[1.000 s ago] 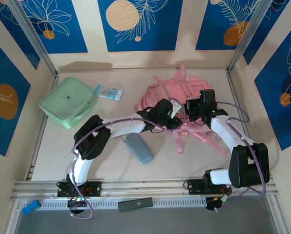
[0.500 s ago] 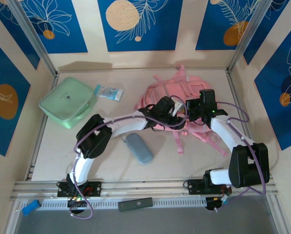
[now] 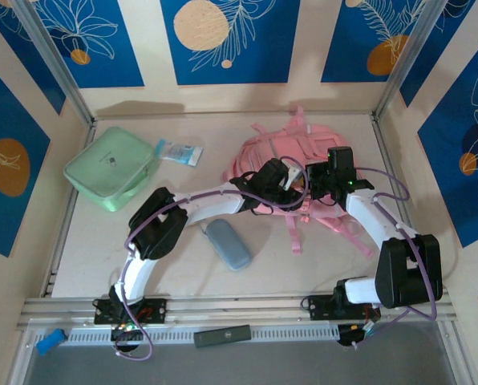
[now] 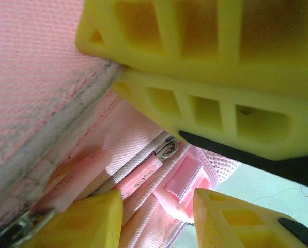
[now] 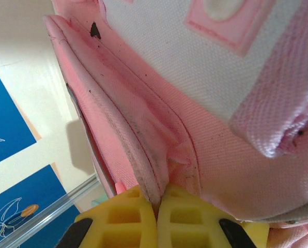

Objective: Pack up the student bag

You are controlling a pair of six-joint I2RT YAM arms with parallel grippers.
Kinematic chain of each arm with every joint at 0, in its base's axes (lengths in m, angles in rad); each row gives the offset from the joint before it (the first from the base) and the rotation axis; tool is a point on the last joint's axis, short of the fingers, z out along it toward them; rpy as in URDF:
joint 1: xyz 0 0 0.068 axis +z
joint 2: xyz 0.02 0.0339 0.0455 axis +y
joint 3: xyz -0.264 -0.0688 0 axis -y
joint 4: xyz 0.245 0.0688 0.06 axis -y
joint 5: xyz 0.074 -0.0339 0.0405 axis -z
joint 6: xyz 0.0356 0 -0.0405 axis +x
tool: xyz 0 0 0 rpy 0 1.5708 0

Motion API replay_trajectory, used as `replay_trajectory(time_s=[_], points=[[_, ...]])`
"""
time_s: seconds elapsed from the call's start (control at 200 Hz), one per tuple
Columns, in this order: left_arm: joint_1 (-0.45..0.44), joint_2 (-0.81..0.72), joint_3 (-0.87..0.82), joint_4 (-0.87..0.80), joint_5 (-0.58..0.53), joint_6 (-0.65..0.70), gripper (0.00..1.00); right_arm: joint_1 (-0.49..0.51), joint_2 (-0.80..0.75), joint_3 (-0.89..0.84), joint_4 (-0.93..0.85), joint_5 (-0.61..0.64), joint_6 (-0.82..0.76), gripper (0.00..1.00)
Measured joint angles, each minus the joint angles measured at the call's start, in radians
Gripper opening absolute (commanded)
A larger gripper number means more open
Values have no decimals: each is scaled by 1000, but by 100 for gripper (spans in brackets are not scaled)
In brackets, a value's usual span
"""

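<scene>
Our left hand (image 4: 156,206) has its two yellow fingers spread apart at the bottom of its wrist view. A pink zip pull (image 4: 143,178) and a pink plastic buckle (image 4: 182,188) lie in the gap between them, and we cannot tell whether either finger touches them. Just above, in the upper right of that frame, sits our right hand (image 4: 195,88), its fingers pressed together.

In its own wrist view the right hand (image 5: 156,199) pinches a folded seam of the student bag (image 5: 195,77). The pink fabric rises from between the pads towards the top of the frame.

From the overhead camera, the left hand (image 3: 281,183) and right hand (image 3: 311,180) meet just beside each other, right of centre, over the student bag (image 3: 259,148). The bag lies crumpled on the surface (image 3: 175,265) in the centre right of the frame, its straps trailing towards the lower right.

Well apart from the bag, a mint green case (image 3: 111,168) rests in the upper left. A small blue and white packet (image 3: 180,151) lies just beside its right corner. A grey-blue pouch (image 3: 228,244) lies near the centre, below the left forearm.
</scene>
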Motion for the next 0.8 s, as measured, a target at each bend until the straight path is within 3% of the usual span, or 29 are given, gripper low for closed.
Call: replay_trajectory(time_s=[0.225,0.305,0.48,0.8], points=[[-5,1,10,-16,-22,81,41,-1,0,0,-1,-3,1,0],[-5,1,8,-23,-43,109,53,-1,-1,0,-2,-5,1,0],[-17,-34,-87,48,-110,152,58,-1,-1,0,-13,-16,12,0],[-27,-40,-132,117,-163,92,65,2,-3,12,-32,-19,31,0]])
